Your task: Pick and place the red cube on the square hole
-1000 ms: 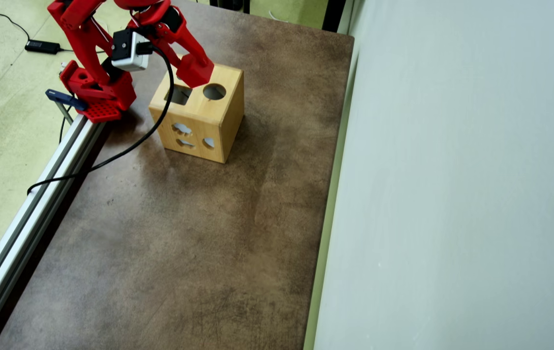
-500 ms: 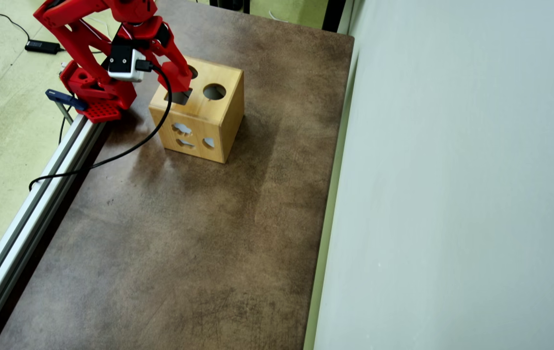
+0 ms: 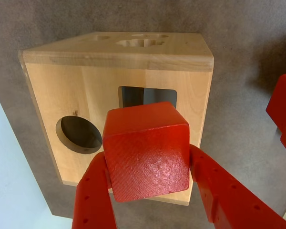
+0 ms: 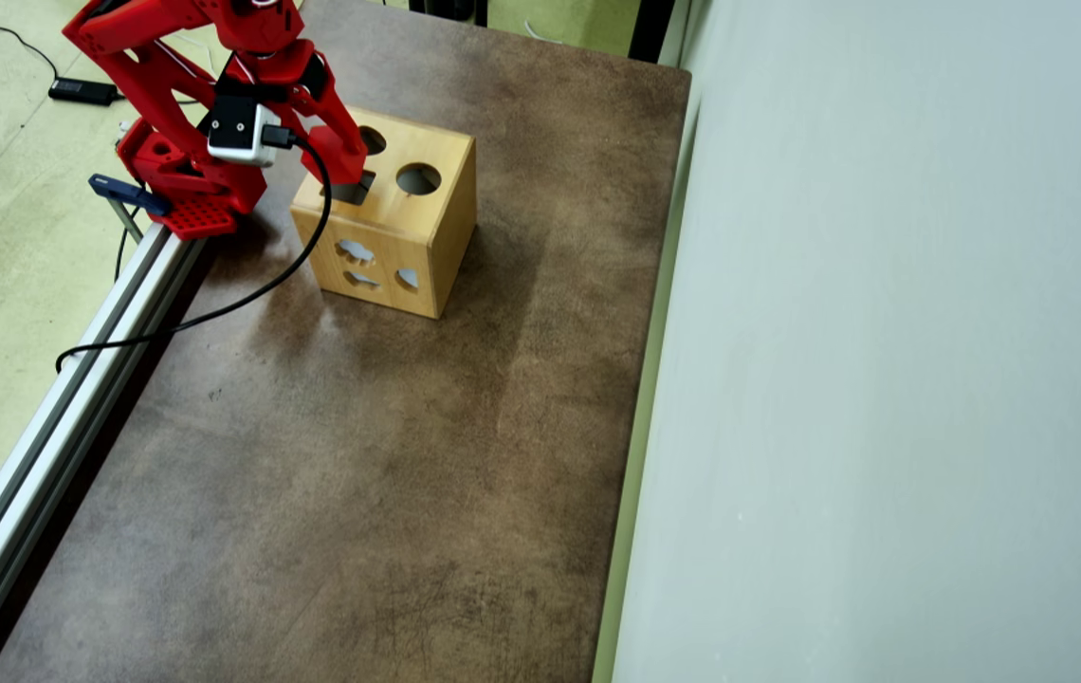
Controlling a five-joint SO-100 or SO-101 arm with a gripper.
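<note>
Jaws are clamped on opposite side faces of the cube; my gripper holds it above the box, its far edge overlapping the near side of the square hole in the wrist view. I judge the cube light and rigid, its matte, slightly grainy faces giving fair friction, so a flat squeeze on two parallel faces suits it. It looks slightly twisted against the hole's edges, so I'd square it up first. A round hole lies toward the left of that face. Overhead, the box sits near the table's far-left corner.
</note>
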